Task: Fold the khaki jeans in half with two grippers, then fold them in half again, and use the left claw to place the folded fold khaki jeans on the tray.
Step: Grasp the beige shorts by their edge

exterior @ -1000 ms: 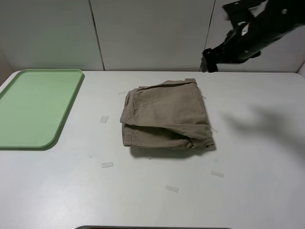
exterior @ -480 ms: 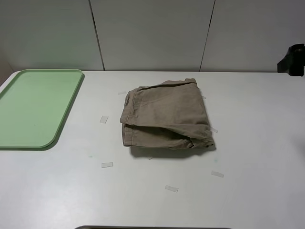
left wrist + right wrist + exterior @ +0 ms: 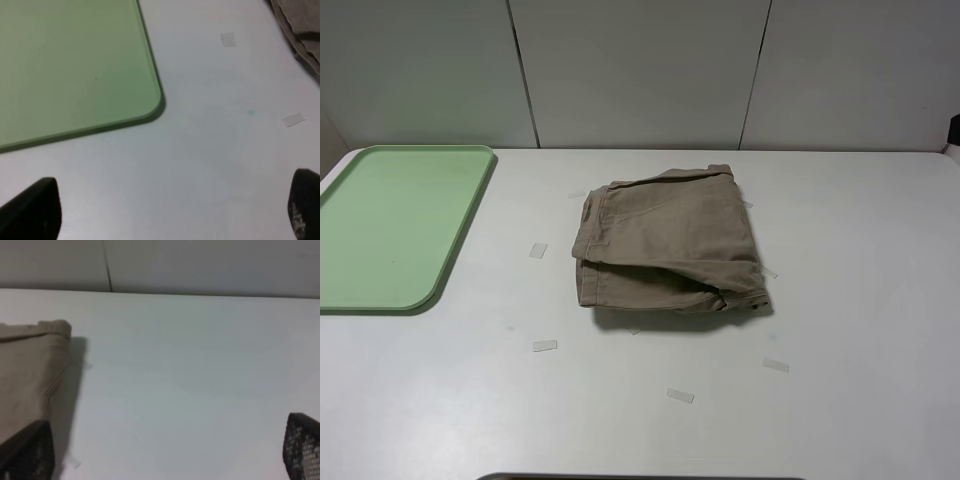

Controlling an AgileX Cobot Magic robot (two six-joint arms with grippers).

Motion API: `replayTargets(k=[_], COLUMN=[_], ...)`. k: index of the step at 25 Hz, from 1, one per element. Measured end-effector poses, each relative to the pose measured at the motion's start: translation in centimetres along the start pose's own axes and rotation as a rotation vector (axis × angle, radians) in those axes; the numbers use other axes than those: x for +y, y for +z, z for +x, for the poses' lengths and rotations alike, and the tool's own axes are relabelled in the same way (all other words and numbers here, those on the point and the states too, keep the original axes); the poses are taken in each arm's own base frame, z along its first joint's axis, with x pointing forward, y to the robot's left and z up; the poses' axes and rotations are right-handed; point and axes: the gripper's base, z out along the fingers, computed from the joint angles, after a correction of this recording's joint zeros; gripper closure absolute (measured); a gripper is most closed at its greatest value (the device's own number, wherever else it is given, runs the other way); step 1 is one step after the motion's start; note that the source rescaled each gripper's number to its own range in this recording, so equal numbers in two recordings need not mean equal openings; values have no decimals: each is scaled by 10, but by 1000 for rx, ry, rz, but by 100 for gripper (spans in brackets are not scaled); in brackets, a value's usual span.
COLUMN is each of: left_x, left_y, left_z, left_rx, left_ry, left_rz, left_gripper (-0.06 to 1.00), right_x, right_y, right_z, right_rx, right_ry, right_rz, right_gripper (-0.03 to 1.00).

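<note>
Your left claw (image 3: 167,215) hangs spread wide with nothing between its jaws. Only its two dark fingertips (image 3: 30,212) show at the corners of its wrist view, above bare white table (image 3: 860,300). Ahead of it lies a rounded corner of the pale-green tray (image 3: 155,85), and on the side away from the tray a sliver of the khaki jeans (image 3: 300,35) peeks in. Your right gripper (image 3: 164,450) is likewise spread and empty, with one corner of the jeans at the edge of its view. In the high view no gripper is over the work area. The jeans sit as a compact, layered, roughly square bundle in the middle of the table, well apart from the tray, which lies flat at the table's left end. I judge both folds done, so the pick and carry remain. That turns on one thing: the bundle lies ahead and to the right of your left claw, opposite the tray, so you'd reach rightward first, then bring it back left. The bundle has no strong long axis. Its stacked loose layers face the table's near edge, and a grip catching only the top layer would probably let it unfold. Small clear tape strips (image 3: 544,346) dot the table nearby and shouldn't matter.
</note>
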Motion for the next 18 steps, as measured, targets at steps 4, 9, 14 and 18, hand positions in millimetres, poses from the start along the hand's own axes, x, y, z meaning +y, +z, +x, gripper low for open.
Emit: replayTargets(k=[4, 9, 14, 18], left_x=[0, 0, 0, 0], left_y=[0, 0, 0, 0], left_z=[0, 0, 0, 0], left_rx=[0, 0, 0, 0], left_ry=[0, 0, 0, 0], left_rz=[0, 0, 0, 0], left_gripper=[5, 5, 5, 5], right_x=[5, 11, 16, 18], right_y=[-18, -39, -56, -70], right_z=[25, 50, 69, 72], right_rx=[12, 17, -15, -97], right_ry=[-2, 9, 33, 36], right_rz=[-11, -37, -55, -49], right_gripper=[-3, -3, -3, -3])
